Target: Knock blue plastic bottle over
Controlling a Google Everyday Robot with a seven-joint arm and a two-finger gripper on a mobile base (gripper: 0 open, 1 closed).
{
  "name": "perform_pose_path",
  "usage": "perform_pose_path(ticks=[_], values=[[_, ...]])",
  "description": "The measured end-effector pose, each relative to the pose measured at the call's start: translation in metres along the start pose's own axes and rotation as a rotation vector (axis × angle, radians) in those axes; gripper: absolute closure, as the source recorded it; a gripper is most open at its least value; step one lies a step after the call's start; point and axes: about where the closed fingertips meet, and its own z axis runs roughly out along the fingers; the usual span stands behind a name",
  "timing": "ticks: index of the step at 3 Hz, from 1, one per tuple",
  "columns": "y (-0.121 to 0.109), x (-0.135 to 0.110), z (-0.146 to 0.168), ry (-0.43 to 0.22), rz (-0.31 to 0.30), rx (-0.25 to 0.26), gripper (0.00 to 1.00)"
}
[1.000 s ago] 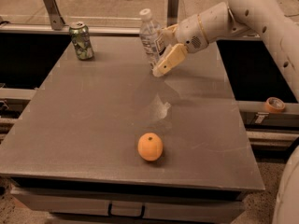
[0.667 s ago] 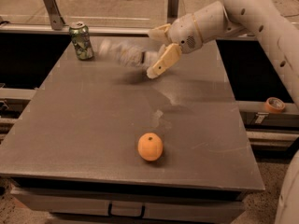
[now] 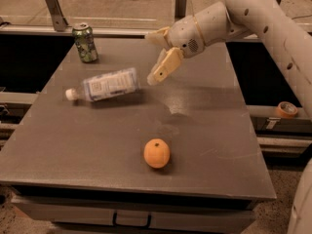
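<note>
The blue plastic bottle (image 3: 106,85) lies on its side on the grey table (image 3: 209,130), left of centre, with its white cap pointing left and its white label facing up. My gripper (image 3: 150,58) hangs just right of the bottle's base, a little above the table. It is open and holds nothing. One finger (image 3: 165,66) points down-left toward the bottle and the other (image 3: 158,36) is higher and behind it. The gripper does not touch the bottle.
A green soda can (image 3: 85,43) stands upright at the table's far left corner. An orange (image 3: 157,153) sits near the front centre. A roll of tape (image 3: 286,109) lies on a ledge to the right of the table.
The bottle stood upright at the gripper a second ago. It has tipped over to the left and now lies on the table. The gripper has moved slightly left.
</note>
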Motion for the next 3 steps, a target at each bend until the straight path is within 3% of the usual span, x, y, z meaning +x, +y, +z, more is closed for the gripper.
perform_pose_path(ticks=[1, 2, 3], values=[[-0.003, 0.005, -0.012, 0.029, -0.007, 0.039, 0.00], [-0.012, 0.011, -0.038, 0.072, -0.015, 0.110, 0.00], [-0.029, 0.006, -0.099, 0.185, -0.081, 0.274, 0.00]])
